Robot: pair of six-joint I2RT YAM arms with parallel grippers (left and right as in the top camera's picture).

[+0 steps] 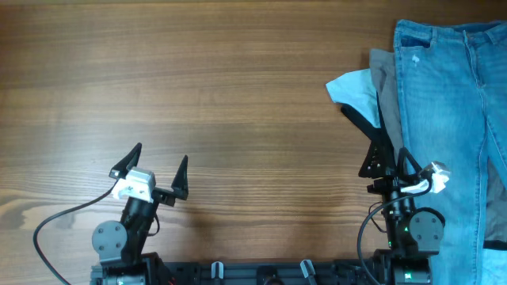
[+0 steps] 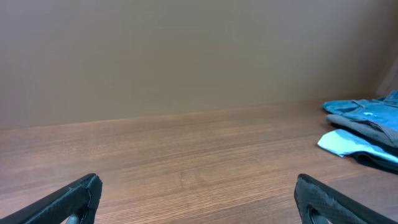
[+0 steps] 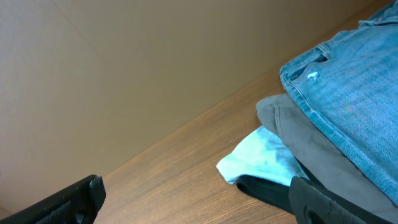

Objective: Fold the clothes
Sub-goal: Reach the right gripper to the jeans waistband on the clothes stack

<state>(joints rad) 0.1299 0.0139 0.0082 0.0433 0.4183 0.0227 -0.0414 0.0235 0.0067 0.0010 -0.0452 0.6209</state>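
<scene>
The light-blue denim jeans (image 1: 451,119) lie lengthwise along the right side of the table, on top of a pile. A grey garment (image 1: 384,71) sticks out from under their left edge. A pale-blue cloth (image 1: 352,87) and a black cloth (image 1: 360,115) stick out below that. My right gripper (image 1: 388,154) is open and empty, just short of the pile's left edge. In the right wrist view the jeans (image 3: 354,87), grey garment (image 3: 305,130), pale-blue cloth (image 3: 261,158) and black cloth (image 3: 267,190) lie ahead of the open jaws (image 3: 193,199). My left gripper (image 1: 158,162) is open and empty, far to the left.
The wooden table (image 1: 238,95) stretches bare between the arms. In the left wrist view the pile (image 2: 364,127) shows at the far right, beyond the open jaws (image 2: 196,199). A plain wall stands behind the table. Both arm bases sit at the front edge.
</scene>
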